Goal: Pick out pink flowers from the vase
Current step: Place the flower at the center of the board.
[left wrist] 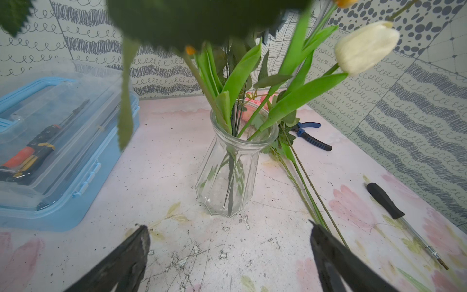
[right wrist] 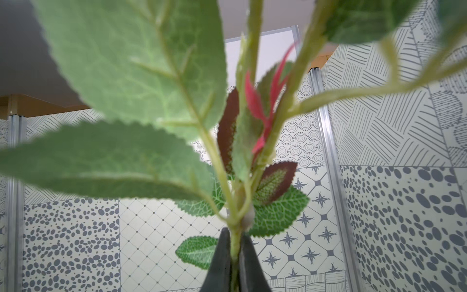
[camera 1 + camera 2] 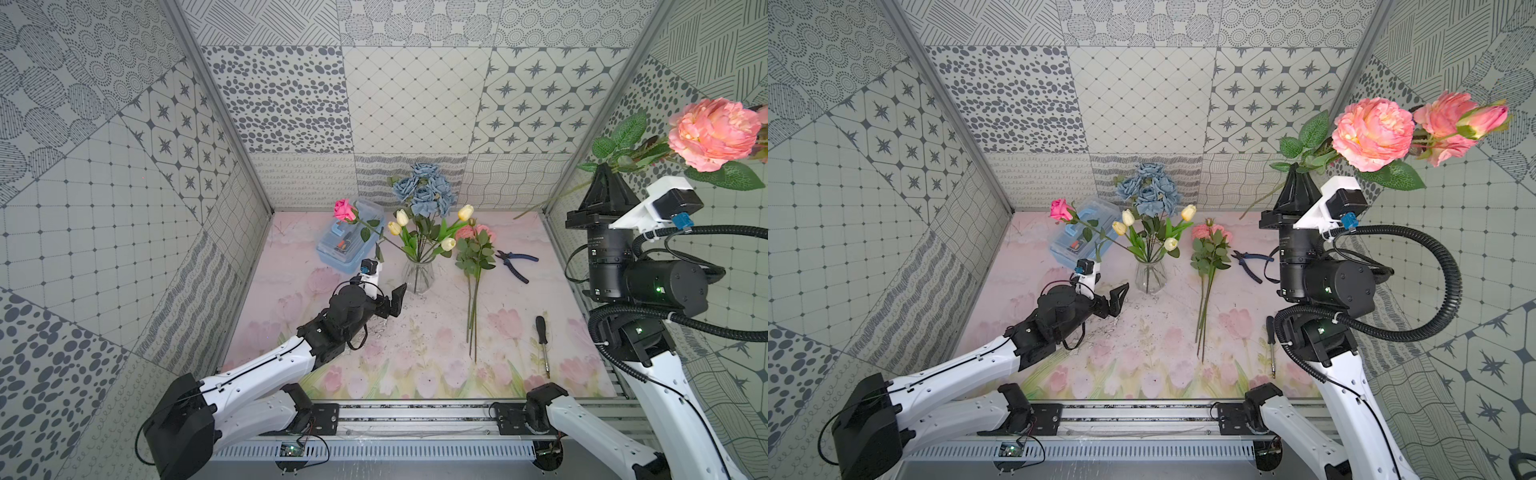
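Salmon-pink flowers [image 3: 1372,133] are out of the vase [image 3: 417,276] and up in the air on the right side, well apart from it: one big bloom, plus a smaller bloom and a bud showing in a top view. The right jaws are pinched tight on the green stem just under the leaves, which is super clear in the right wrist view. A second bunch of pink flowers [image 3: 473,235] lies flat on the tabletop [image 3: 436,316] just right of the vase, stems pointing toward the front edge

The vase is clear ribbed glass, upright, about mid-tabletop. In it are cream-yellow tulips [image 3: 465,212], dusty-blue roses [image 3: 424,193] and one hot-pink rose [image 3: 345,210] that leans out left over the blue box [image 3: 349,245]

The left jaws are spread wide with nothing in them, low near the vase's left side, not touching it

The box is pale-blue plastic, lid shut, behind-left of the vase. Through the lid you can see an orange-and-black handled tool [image 1: 25,156]. Blue-handled pliers [image 3: 515,262] and a black-handled screwdriver [image 3: 542,340] lie loose on the right half
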Available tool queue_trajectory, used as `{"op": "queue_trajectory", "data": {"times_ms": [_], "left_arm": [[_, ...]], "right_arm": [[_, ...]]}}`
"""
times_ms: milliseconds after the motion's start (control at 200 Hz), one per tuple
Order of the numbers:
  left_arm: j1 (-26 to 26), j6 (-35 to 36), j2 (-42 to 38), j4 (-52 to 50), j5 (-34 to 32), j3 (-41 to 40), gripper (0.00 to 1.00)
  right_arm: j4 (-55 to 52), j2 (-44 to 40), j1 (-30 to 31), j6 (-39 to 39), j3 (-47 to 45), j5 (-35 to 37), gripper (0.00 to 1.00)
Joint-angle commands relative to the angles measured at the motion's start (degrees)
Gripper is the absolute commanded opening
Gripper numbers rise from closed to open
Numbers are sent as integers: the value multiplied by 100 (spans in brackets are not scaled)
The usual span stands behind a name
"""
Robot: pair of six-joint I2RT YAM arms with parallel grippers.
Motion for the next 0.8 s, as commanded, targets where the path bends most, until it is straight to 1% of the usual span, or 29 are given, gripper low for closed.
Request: {"op": "queue_trajectory", "data": {"times_ms": [0,135,195,340,455,545,675,796], "left_arm": [[7,61,-22,220,77,-2,99],[9,96,-145,182,25,-53,99],[11,114,-214,171,-19,-92,99],[7,156,-328,115,-77,-154,99],[9,184,-365,129,-125,-217,99],[11,185,-333,170,-126,-239,99],[-1,193,-273,199,-121,-240,99],[-6,185,-258,247,-136,-276,99]], "right_arm": [[79,41,0,-180,236,122,3],[-1200,471,10,-71,1004,461,2],[-1633,633,10,55,1186,672,1],[-3377,1077,6,460,1749,923,1],[-4553,1421,10,742,1998,693,3],[-5124,1620,0,956,2032,417,4],[-5605,1851,-3,1164,1894,82,5],[-5630,1910,-43,1388,1425,-140,5]]}}
